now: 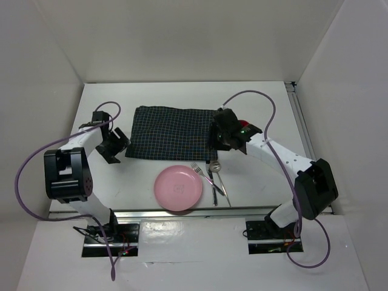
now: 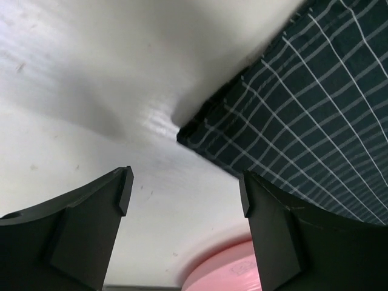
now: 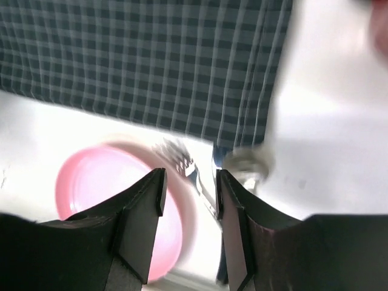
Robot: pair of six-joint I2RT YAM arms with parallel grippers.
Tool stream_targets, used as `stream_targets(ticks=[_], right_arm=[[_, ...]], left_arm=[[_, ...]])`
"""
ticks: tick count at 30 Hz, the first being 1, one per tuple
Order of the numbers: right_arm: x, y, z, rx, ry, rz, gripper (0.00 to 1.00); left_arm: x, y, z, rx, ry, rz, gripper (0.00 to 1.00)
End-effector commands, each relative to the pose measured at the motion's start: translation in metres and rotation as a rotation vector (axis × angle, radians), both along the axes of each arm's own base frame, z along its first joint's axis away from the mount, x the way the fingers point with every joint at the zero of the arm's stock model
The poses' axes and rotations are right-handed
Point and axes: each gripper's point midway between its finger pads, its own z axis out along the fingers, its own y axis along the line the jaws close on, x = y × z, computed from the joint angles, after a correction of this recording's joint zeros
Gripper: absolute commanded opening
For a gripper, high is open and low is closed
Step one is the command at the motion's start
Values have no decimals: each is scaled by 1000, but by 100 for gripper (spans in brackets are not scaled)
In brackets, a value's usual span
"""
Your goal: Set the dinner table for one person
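Lying beneath both parted jaws, seemingly untouched: the dinner table

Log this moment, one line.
left gripper open, at placemat corner | right gripper open, at placemat edge | plate, fork off placemat

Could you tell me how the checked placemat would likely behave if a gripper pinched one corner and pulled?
Probably floppy: the placemat is thin cloth with slightly wavy edges. Pinched, it would likely drape and fold rather than stay flat. Dragged, it may slide easily over the smooth table.
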Motion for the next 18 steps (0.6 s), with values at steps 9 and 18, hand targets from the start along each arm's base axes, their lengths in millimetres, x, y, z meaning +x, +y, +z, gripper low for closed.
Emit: stream_targets(ticks=[9,18], right_arm=[[-22,-18,-29,220,201,-209,72],[13,7,-35,213,182,-126,72]], left_arm=[[46,-5,-24,-71,-19,11,0],[55,55,22,-1,-132,198,0]])
